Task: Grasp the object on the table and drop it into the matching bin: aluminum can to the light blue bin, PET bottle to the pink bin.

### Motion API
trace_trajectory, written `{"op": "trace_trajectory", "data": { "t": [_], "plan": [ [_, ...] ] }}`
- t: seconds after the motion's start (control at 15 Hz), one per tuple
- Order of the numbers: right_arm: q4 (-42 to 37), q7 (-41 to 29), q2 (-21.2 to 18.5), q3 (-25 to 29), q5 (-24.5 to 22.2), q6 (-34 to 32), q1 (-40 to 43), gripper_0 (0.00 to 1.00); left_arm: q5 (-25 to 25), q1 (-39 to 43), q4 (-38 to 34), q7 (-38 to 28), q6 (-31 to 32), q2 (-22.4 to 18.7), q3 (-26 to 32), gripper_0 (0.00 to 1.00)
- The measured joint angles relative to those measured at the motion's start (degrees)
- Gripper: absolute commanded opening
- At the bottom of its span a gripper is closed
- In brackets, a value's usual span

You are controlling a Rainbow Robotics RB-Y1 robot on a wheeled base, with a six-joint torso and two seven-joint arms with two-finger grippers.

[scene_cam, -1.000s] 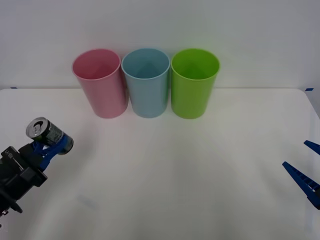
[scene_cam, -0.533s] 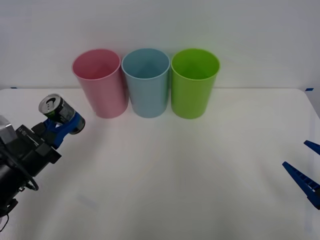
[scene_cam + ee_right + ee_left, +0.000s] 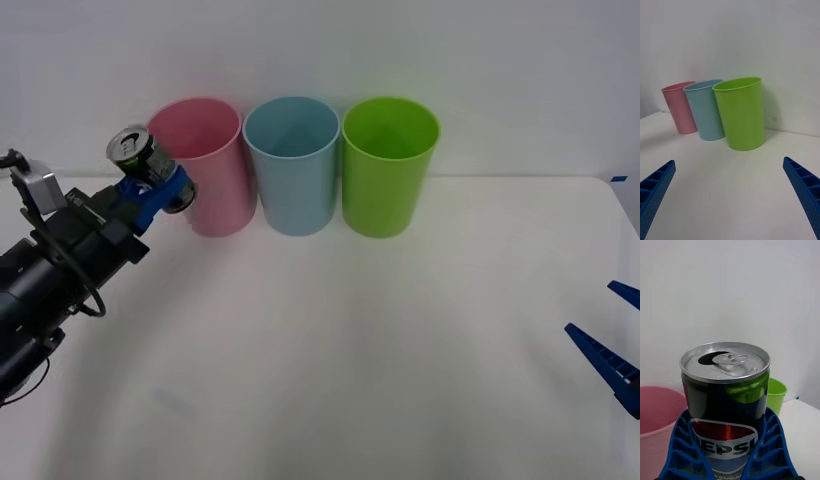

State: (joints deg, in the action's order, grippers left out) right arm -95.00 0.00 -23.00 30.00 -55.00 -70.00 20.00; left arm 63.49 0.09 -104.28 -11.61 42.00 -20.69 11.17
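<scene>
The aluminum can (image 3: 140,156), silver with a dark Pepsi label and a pull-tab top, hangs in the air with my left gripper (image 3: 152,190) shut on it. It is at rim height, just left of the pink bin (image 3: 205,165). In the left wrist view the can (image 3: 725,405) stands upright between the blue fingers (image 3: 681,450), with the pink bin (image 3: 658,416) close behind. The light blue bin (image 3: 293,163) stands right of the pink one. My right gripper (image 3: 612,340) waits open, well above the table at its right edge.
A green bin (image 3: 388,165) stands right of the light blue bin, the three in a row at the back of the white table (image 3: 350,340). In the right wrist view the green bin (image 3: 741,112) is nearest, then the light blue bin (image 3: 705,108) and the pink bin (image 3: 679,107).
My left arm has lifted the can up and to the right, from low near the table's left edge to rim height beside the pink bin. The right arm has not moved.
</scene>
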Motion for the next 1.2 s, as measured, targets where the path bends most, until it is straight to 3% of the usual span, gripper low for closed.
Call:
{"op": "trace_trajectory", "data": {
  "t": [0.4, 1.2],
  "plan": [
    [0.0, 0.0, 0.0, 0.0, 0.0, 0.0, 0.0, 1.00, 6.2, -9.0, 2.7, -4.7, -8.1, 0.7, -4.9, 0.00],
    [0.0, 0.0, 0.0, 0.0, 0.0, 0.0, 0.0, 1.00, 19.0, -26.3, 17.3, -5.3, -10.7, 8.0, -5.4, 0.00]
  ]
}}
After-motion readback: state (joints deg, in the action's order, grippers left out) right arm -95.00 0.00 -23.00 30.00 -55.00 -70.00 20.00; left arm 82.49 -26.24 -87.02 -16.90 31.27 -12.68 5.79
